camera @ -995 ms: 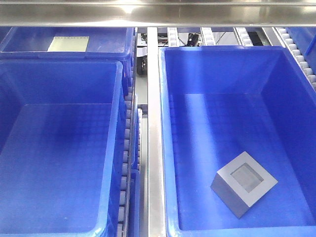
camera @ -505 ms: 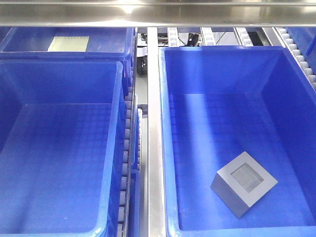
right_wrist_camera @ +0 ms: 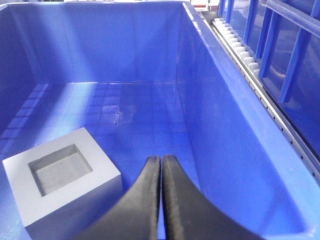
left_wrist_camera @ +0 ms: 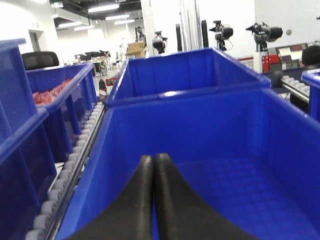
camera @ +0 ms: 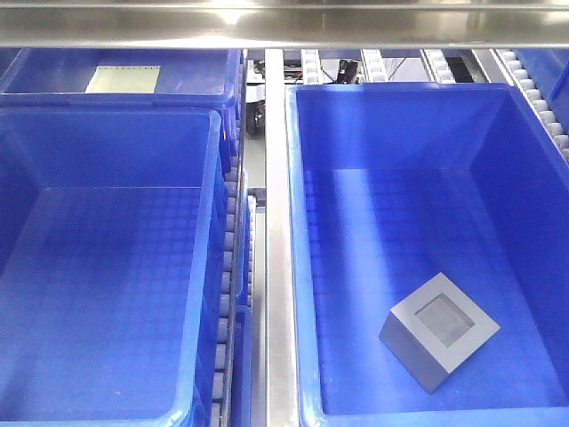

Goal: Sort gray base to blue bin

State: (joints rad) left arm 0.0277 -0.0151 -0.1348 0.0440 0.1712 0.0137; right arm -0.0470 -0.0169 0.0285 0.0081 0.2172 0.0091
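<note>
On the floor of the blue bin (camera: 307, 267) at the right, near the middle of its front side, the gray base (camera: 439, 331) lies with its square recessed opening facing up, turned at an angle to the walls. Just to the right of the base and above it, the right gripper (right_wrist_camera: 161, 165) has its two black fingers pressed together with nothing between them. Over the near rim of the left blue tote (left_wrist_camera: 200, 125), the left gripper (left_wrist_camera: 154, 162) is also closed and empty, with a roller track (left_wrist_camera: 75, 165) beside this tote on its left.

Far off, ceiling strip lights (left_wrist_camera: 107, 8) brighten a white-walled workshop; a black office chair (left_wrist_camera: 37, 60) stands left, a white pillar (left_wrist_camera: 149, 25) near centre.
</note>
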